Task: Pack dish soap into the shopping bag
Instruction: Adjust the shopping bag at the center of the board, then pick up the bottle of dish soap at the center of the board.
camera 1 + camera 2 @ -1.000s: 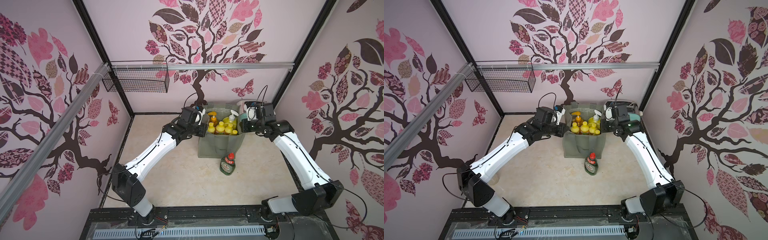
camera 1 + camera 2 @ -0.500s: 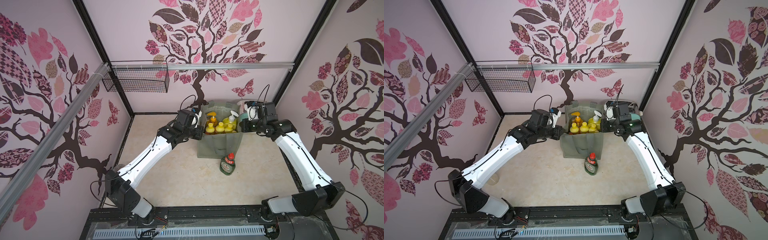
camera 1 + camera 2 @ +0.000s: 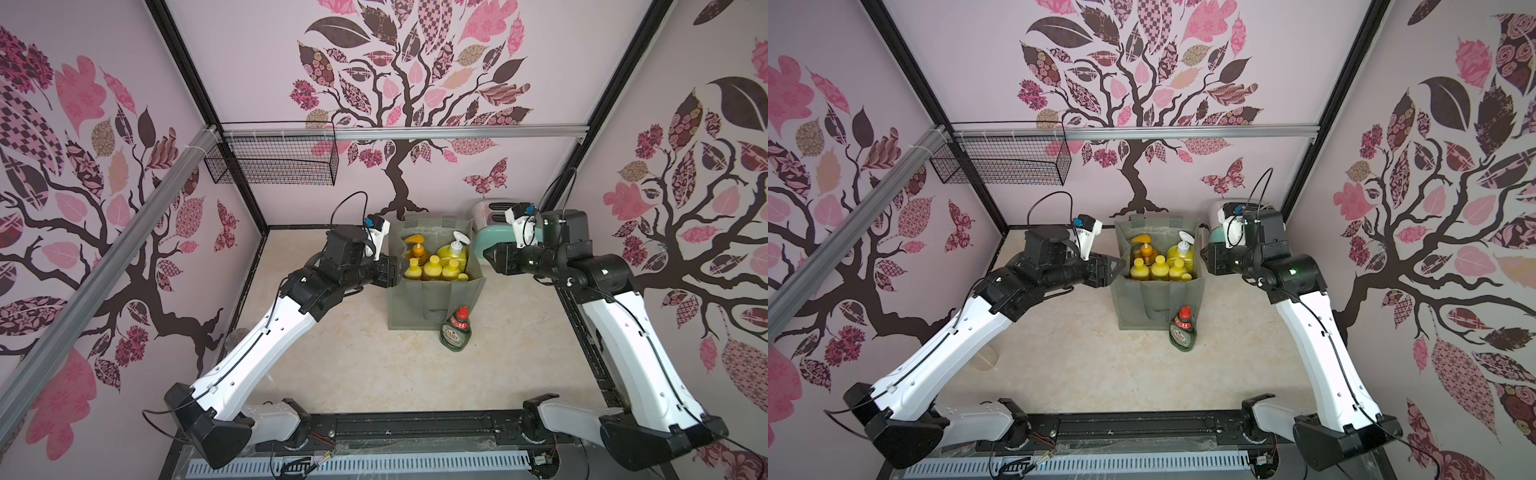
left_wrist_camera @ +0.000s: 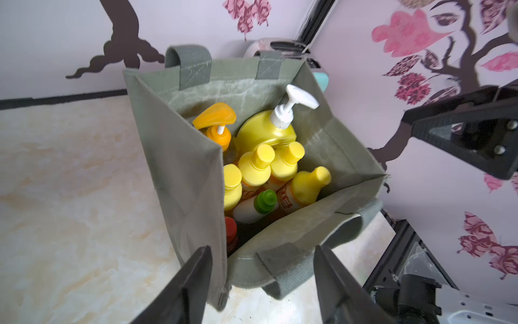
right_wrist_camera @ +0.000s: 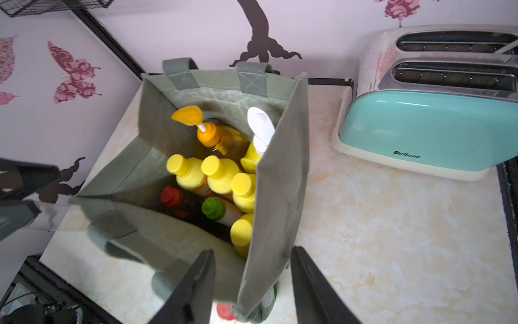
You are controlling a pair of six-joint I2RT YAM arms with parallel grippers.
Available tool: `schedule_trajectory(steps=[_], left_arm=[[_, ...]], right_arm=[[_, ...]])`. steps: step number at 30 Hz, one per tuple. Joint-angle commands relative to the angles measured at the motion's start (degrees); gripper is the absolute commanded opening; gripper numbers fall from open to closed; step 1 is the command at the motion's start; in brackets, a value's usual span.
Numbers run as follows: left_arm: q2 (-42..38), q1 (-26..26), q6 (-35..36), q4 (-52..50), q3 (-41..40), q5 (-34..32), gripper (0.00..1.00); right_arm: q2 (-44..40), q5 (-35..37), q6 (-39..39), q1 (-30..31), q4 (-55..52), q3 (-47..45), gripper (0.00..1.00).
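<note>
Both claws, left gripper [image 4: 263,248] and right gripper [image 5: 252,249], hang released at opposite side walls of the shopping bag [image 3: 432,303], so lowering them could snag fabric and topple the green Fairy bottle [image 3: 456,332] standing just outside its front.

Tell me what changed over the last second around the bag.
The left hand and the right hand, closed on the side walls of the shopping bag before, have opened and let go; each has drawn clear of the wall's rim. The left arm's elbow swung out toward the near edge. Unchanged: the bag stands upright with its bottles inside, and the green Fairy bottle stands outside in front of it.
</note>
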Motion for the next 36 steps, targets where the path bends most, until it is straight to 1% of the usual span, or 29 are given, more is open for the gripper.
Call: schedule_trajectory(steps=[1, 3, 7, 9, 12, 14, 17, 19, 24, 27, 32, 36], left_arm=[[-1.8, 0.18, 0.61, 0.54, 0.13, -1.82, 0.66], [-3.49, 0.77, 0.48, 0.58, -1.08, -2.04, 0.66], [-7.87, 1.39, 0.27, 1.11, -5.48, -2.88, 0.67], [-10.08, 1.53, 0.08, 1.75, -8.02, -2.64, 0.67], [-13.67, 1.53, -0.53, 4.0, -12.72, -2.07, 0.67], [-15.71, 1.53, -1.18, 4.96, -15.43, -1.82, 0.67], [-17.59, 1.43, -1.65, 5.19, -18.03, -1.06, 0.67], [-18.57, 1.35, -1.89, 5.13, -19.45, -0.7, 0.67], [-20.81, 1.07, -2.02, 5.2, -22.16, -0.73, 0.67], [-21.89, 1.0, -2.03, 5.35, -23.73, -0.81, 0.67], [-22.6, 0.92, -2.45, 6.23, -25.42, -0.4, 0.67], [-22.89, 0.74, -2.38, 6.21, -26.04, -0.11, 0.67]], right_arm=[[-4.14, -1.5, 1.2, 4.5, -7.35, -0.57, 0.55], [-6.55, -1.87, 2.12, 6.84, -8.34, -3.81, 0.58], [-11.65, -1.32, 2.48, 7.02, -7.56, -12.93, 0.61], [-13.49, -2.42, 2.76, 7.01, -5.77, -17.55, 0.61], [-14.84, -3.83, 3.56, 7.11, -1.8, -24.13, 0.63], [-14.88, -3.6, 3.47, 7.1, 1.27, -28.24, 0.67], [-14.51, -4.6, 4.57, 7.2, 6.3, -32.43, 0.72], [-14.65, -4.49, 5.29, 7.45, 10.39, -34.7, 0.73], [-13.2, -3.79, 5.54, 7.99, 16.86, -38.79, 0.71], [-11.96, -1.98, 5.57, 9.8, 19.41, -39.82, 0.68], [-8.77, 4.11, 4.57, 13.97, 22.21, -40.54, 0.64], [-8.75, 7.39, 5.08, 14.6, 24.01, -41.92, 0.61]])
